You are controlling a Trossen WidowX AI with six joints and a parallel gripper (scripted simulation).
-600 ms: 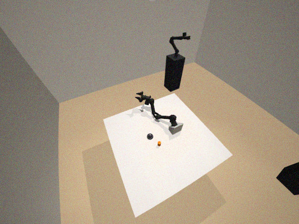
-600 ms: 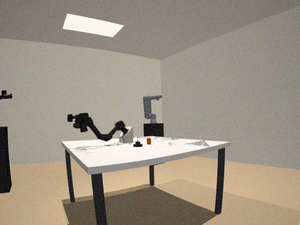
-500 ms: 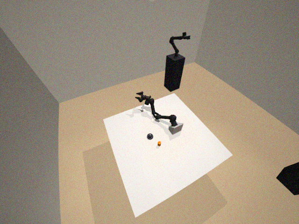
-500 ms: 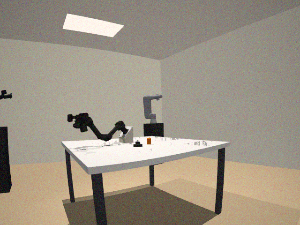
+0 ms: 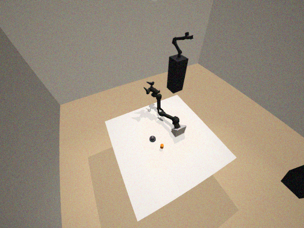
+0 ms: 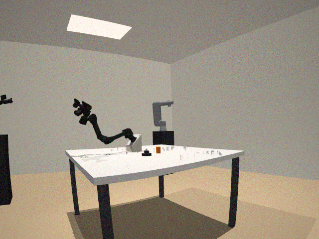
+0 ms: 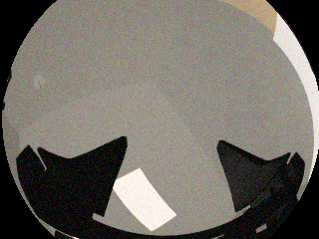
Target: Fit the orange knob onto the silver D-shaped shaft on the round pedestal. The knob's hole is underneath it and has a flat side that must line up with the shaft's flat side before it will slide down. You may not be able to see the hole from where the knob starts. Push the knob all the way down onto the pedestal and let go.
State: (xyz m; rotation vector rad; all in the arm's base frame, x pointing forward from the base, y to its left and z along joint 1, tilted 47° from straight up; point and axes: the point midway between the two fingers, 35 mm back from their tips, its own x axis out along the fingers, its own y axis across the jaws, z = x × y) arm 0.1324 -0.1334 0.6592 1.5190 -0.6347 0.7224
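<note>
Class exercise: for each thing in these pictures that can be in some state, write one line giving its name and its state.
Gripper: open, holding nothing, raised high above the table and away from the parts.
Orange knob: upright on the table, not on the shaft.
Round pedestal: on the table beside the knob, its shaft bare.
Ceiling light: lit.
Table: standing on four legs.
</note>
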